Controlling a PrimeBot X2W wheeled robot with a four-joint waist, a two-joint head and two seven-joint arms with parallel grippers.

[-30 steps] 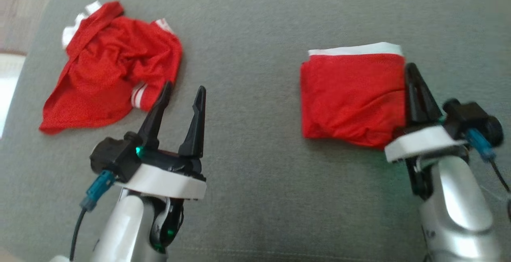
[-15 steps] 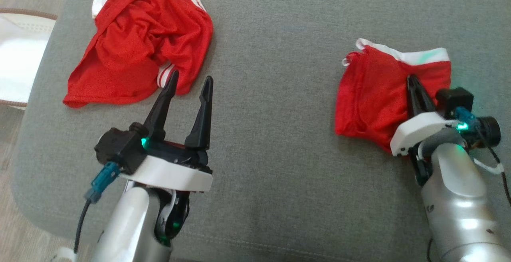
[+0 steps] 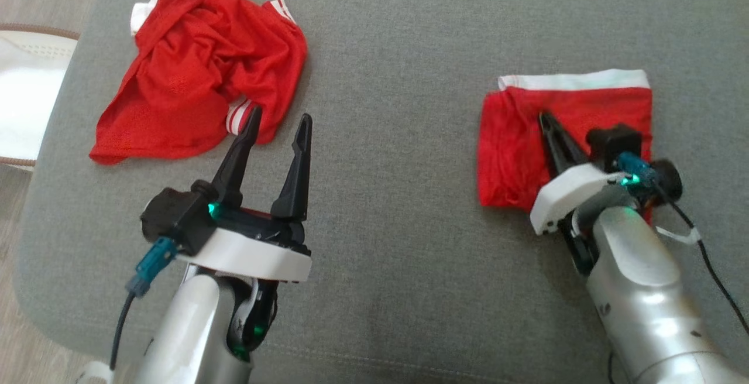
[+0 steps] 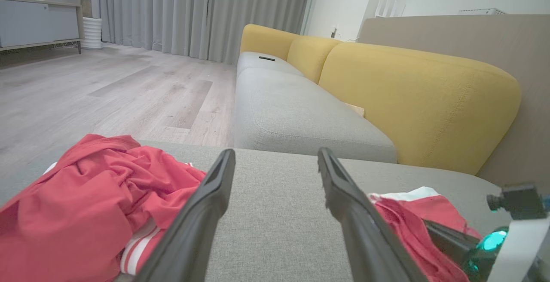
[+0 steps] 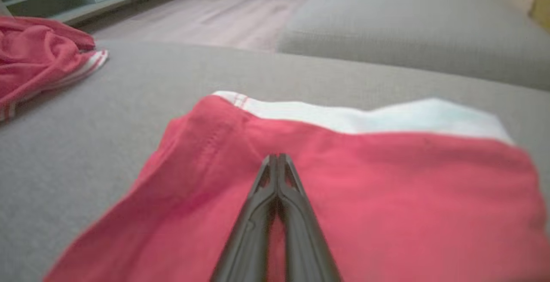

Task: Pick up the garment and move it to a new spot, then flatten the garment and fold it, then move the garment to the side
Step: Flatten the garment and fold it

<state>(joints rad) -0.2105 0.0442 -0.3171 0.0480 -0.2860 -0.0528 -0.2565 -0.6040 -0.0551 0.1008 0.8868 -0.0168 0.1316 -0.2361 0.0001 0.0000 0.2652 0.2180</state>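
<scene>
Red cloth lies in two places on the grey cushion [image 3: 398, 79] in the head view. A crumpled garment [image 3: 199, 68] with white stripes sits at the far left. The folded garment [image 3: 515, 138], a neat rectangle with a white band [image 3: 573, 79] along its far edge, sits well apart from it on the right. We see the left gripper [image 3: 281, 113] above bare cushion just beside the near edge of the crumpled garment, its fingers spread wide and holding nothing. The right gripper [image 3: 544, 116] lies over the folded garment, its fingers pressed together into a single point on the fabric.

From the left wrist, the left gripper [image 4: 276, 151] frames bare cushion between its parted fingers. The crumpled garment [image 4: 86, 196] is to its left and the folded garment [image 4: 412, 217] to its right, where the right gripper [image 4: 447, 237] rests on the red cloth. Beyond we see a sofa with a grey seat [image 4: 292, 114] and a yellow back [image 4: 412, 93], a wooden floor [image 4: 107, 88] and grey curtains [image 4: 193, 11].

From the right wrist, the right gripper [image 5: 277, 158] is clenched, its tip on the middle of the folded garment [image 5: 386, 196]. We cannot tell whether any fabric is pinched between the fingers. The crumpled garment [image 5: 38, 54] shows at the far left.
</scene>
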